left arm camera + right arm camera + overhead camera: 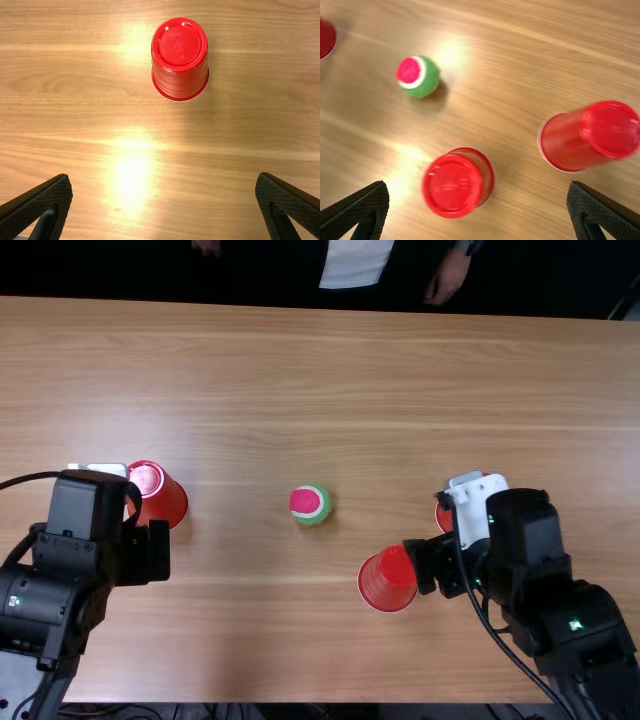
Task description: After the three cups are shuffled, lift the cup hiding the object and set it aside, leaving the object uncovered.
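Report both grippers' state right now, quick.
Left gripper: open, holding nothing.
Right gripper: open, holding nothing; a red cup stands just in front of it, ungripped.

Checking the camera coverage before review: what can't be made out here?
Top view: the right cup is mostly hidden behind the right arm.
Right wrist view: the left cup is cut off by the picture's edge.
Any view: what lies under those cups; their walls hide it.
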Tool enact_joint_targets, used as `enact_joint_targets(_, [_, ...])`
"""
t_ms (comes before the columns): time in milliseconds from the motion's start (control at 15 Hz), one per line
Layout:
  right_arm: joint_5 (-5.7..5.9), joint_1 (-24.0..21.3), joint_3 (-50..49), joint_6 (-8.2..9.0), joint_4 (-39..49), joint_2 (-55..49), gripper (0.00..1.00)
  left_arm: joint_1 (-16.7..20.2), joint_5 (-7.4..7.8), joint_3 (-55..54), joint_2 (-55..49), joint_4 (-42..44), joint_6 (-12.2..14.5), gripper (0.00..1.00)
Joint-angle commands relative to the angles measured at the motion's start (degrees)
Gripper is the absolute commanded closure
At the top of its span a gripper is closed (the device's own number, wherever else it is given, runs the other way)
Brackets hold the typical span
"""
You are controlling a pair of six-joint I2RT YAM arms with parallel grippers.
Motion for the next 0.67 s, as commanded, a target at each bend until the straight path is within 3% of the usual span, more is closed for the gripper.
enact_joint_targets(0, [0.26,-2.3,-0.1,-0.28,-0.2,-2.8,0.00,0.4,0.41,-2.1,-2.7,-0.1,-0.3,0.00])
enact_joint_targets(333, [0.58,-7.2,-7.0,0.04,0.5,-17.8,0.00,0.4,0.52,-6.6,-10.4,1.2,-0.3,0.00])
enact_joint_targets(600, [0.58,-15.3,-15.7,-0.28,3.5,-29.7,0.00,0.5,0.62,-15.6,-21.2,1.4,-0.4,0.00])
